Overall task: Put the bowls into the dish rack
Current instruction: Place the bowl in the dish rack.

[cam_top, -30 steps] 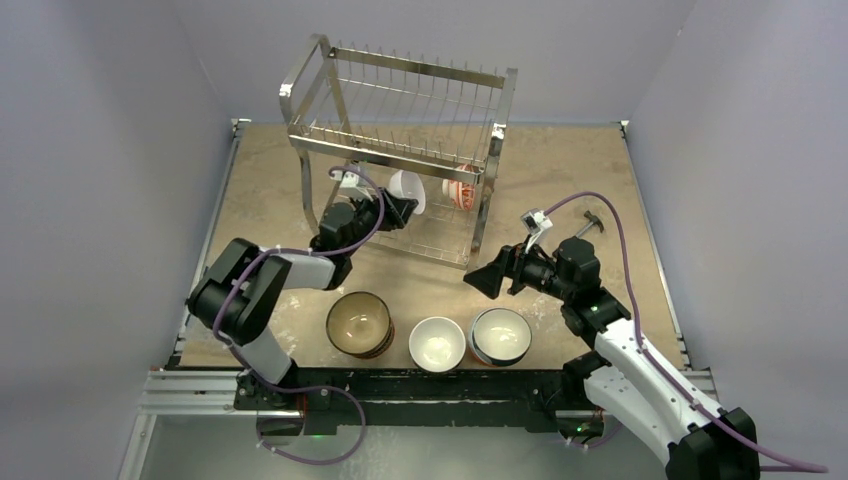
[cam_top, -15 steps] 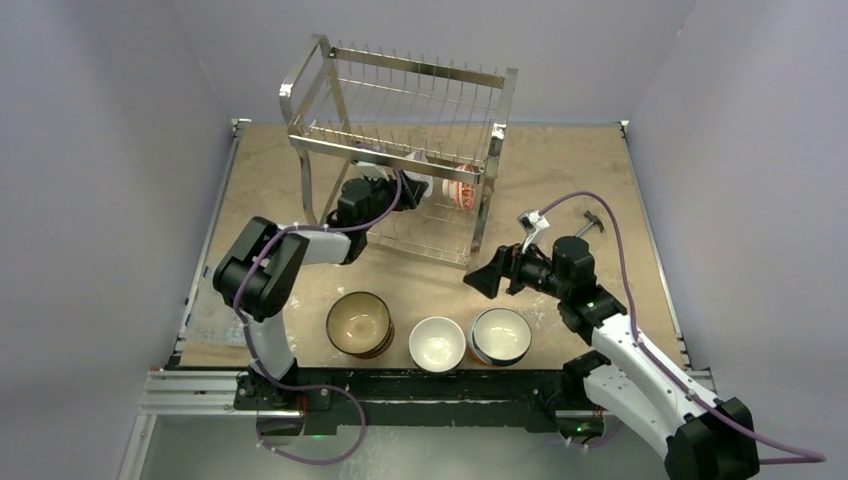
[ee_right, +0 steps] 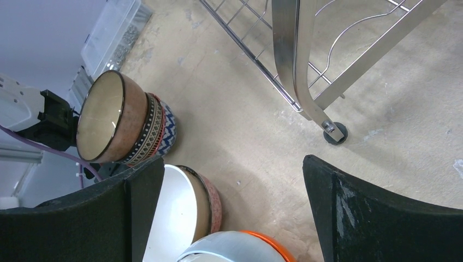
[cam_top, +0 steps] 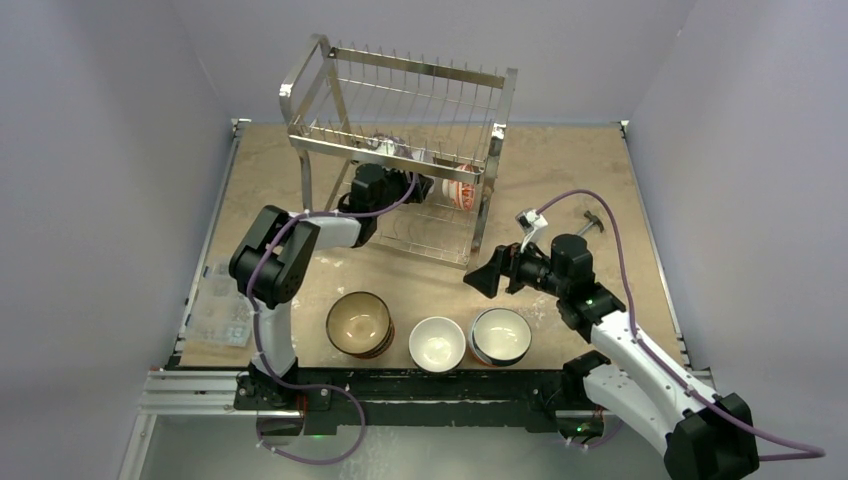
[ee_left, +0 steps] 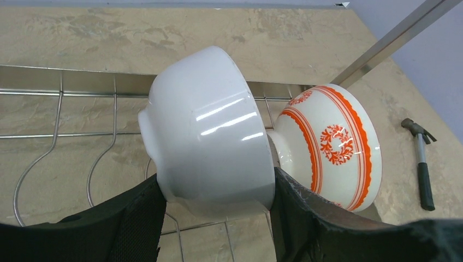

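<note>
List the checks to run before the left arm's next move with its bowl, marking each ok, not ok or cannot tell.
1. Left gripper clamps glossy white ceramic bowl: ok.
2. Bowl inside lower tier of chrome wire dish rack: ok.
3. Gap to orange-patterned white bowl: cannot tell.
4. Bowl resting on the rack's wires: cannot tell.
5. Right gripper open and empty: ok.

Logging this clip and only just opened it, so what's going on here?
The left gripper holds a plain white bowl on its side between its fingers. It is inside the lower tier of the dish rack, next to an orange-patterned bowl standing there, and has not yet let go. The right gripper hovers open and empty over the table near the rack's front leg. More stacked bowls wait at the near edge.
</note>
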Controlling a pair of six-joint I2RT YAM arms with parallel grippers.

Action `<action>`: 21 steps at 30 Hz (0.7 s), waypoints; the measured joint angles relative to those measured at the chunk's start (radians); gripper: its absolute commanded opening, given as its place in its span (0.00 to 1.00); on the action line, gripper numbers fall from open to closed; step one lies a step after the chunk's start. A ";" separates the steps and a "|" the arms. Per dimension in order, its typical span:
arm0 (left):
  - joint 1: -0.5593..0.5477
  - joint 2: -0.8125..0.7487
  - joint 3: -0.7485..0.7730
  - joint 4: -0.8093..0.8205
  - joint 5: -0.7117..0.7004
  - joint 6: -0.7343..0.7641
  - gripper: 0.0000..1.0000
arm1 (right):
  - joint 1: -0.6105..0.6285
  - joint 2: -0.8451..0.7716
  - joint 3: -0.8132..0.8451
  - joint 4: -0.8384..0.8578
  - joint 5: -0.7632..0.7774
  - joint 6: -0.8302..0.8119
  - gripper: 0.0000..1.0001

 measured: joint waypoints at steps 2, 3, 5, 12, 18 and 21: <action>0.000 0.000 0.011 -0.019 0.000 0.026 0.00 | 0.000 0.000 0.003 0.000 0.005 -0.005 0.99; 0.000 0.000 0.018 -0.032 0.000 0.043 0.00 | 0.000 0.000 0.003 -0.001 0.010 -0.006 0.99; 0.000 0.000 0.029 -0.052 0.000 0.068 0.00 | 0.000 0.000 0.003 -0.003 0.016 -0.009 0.99; -0.020 0.001 0.041 -0.077 0.016 0.176 0.00 | 0.000 0.010 0.003 -0.005 0.016 -0.015 0.99; -0.037 0.003 0.041 -0.085 0.030 0.222 0.00 | 0.000 0.014 0.003 -0.005 0.016 -0.016 0.99; -0.042 0.003 0.041 -0.089 0.035 0.241 0.00 | 0.000 0.014 0.003 -0.005 0.016 -0.016 0.99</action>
